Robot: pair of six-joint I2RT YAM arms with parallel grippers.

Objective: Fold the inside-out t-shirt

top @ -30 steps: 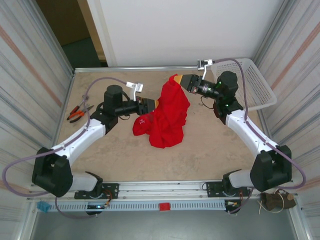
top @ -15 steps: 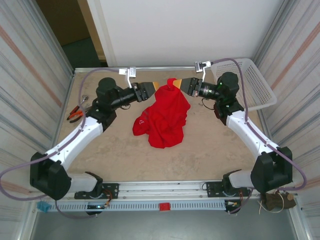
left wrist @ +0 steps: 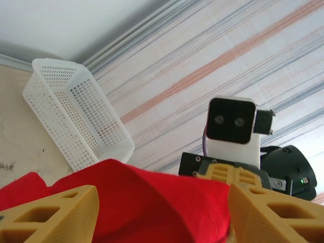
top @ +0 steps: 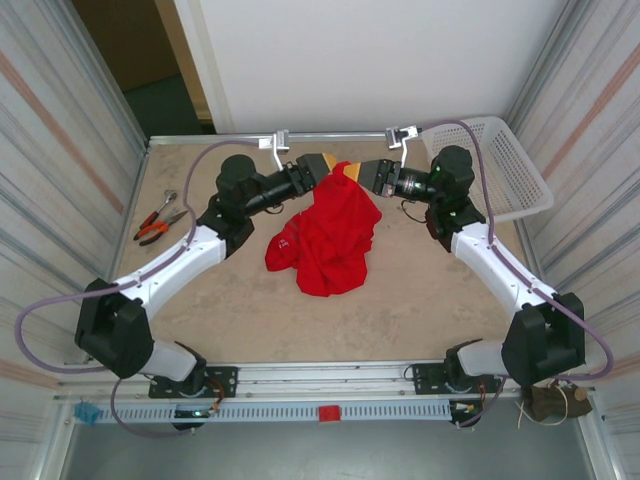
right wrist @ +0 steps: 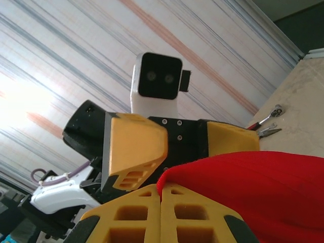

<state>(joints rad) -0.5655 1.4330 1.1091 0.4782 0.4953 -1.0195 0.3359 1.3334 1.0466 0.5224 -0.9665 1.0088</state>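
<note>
The inside-out t-shirt (top: 330, 235) is a bright red bunch in the middle of the table, with a small pale print at its left edge. Its top is pulled up into a peak. My right gripper (top: 358, 173) is shut on that peak, and the pinched red hem (right wrist: 167, 178) shows above its closed fingertips (right wrist: 161, 195). My left gripper (top: 331, 166) faces it from the left, open. Red cloth (left wrist: 152, 202) lies between its two yellow fingers (left wrist: 55, 215), and the jaws stand wide apart. The left gripper's open fingers (right wrist: 134, 149) show right behind the hem.
Orange-handled pliers (top: 152, 225) and a small wrench (top: 165, 203) lie at the table's left side. A white mesh basket (top: 505, 165) stands at the back right corner, and it appears again (left wrist: 76, 116) beyond the cloth. Striped walls close in both sides.
My left arm has swung from the shirt's left side up and right to the raised peak, its open gripper now around the cloth. The right gripper has held the peak almost still.
</note>
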